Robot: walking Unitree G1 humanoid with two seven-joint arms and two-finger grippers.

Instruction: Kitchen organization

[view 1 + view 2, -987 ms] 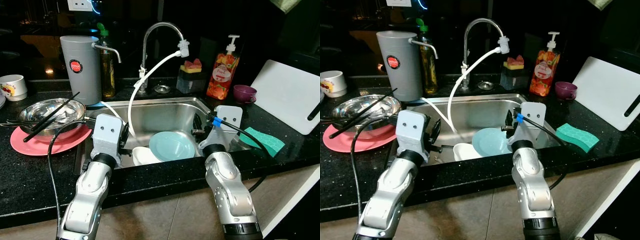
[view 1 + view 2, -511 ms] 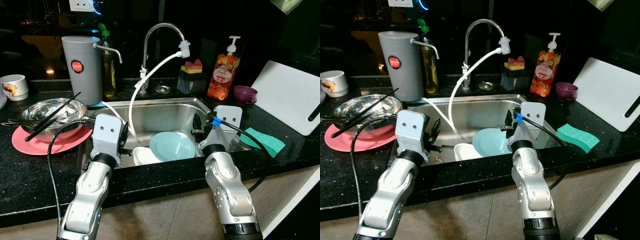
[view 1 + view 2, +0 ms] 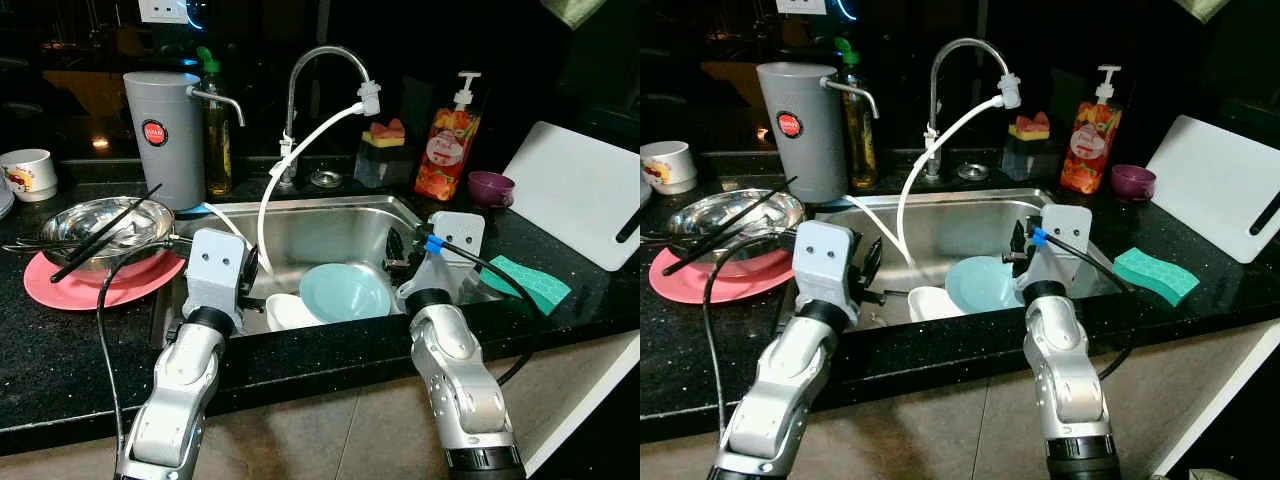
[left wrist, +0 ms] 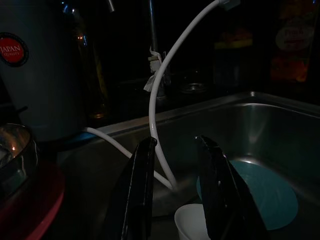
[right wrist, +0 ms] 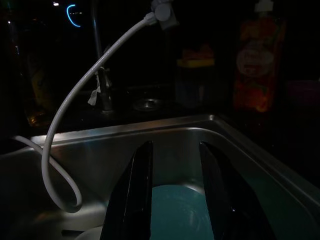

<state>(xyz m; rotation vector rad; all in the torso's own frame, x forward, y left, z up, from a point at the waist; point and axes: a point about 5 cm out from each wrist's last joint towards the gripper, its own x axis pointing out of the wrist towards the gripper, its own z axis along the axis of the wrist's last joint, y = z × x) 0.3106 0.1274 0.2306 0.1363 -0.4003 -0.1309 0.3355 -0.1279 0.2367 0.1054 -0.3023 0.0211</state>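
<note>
Pale teal, the plate (image 3: pixel 344 292) lies flat in the steel sink (image 3: pixel 330 225), just ahead of and below the right end effector (image 5: pixel 176 200), the nearer one. Both end effectors, left (image 4: pixel 176 200) too, gape empty. The wrist views show parted fingers; the head views hide them.

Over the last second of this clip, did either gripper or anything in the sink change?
Nothing visibly changed beyond a slight camera shift. The left gripper and right gripper still hover open at the front of the sink, holding nothing. The light blue plate and white cup lie in the basin as before, and the hose hangs the same way.
</note>
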